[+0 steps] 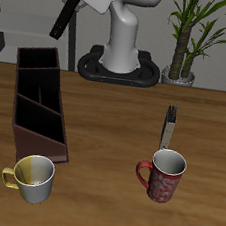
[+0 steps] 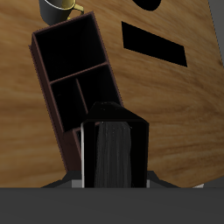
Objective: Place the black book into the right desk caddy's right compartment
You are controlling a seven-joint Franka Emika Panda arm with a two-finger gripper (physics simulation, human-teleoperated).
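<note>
My gripper (image 1: 71, 8) is shut on the black book (image 1: 64, 20), which hangs tilted below it, high above the table. It is over the far end of the right desk caddy (image 1: 62, 124), a long maroon tray with black compartments and one slanted divider. In the wrist view the black book (image 2: 112, 156) stands between my fingers (image 2: 84, 159), with the caddy (image 2: 42, 66) below and stretching away from it. The caddy's compartments look empty.
A dark book with a pale grey edge (image 1: 169, 127) stands upright behind the red mug (image 1: 162, 176). A yellow and white mug (image 1: 33, 178) sits at the caddy's near end and also shows in the wrist view (image 2: 58, 8). The robot base (image 1: 120, 61) and a potted plant (image 1: 191, 35) are at the back.
</note>
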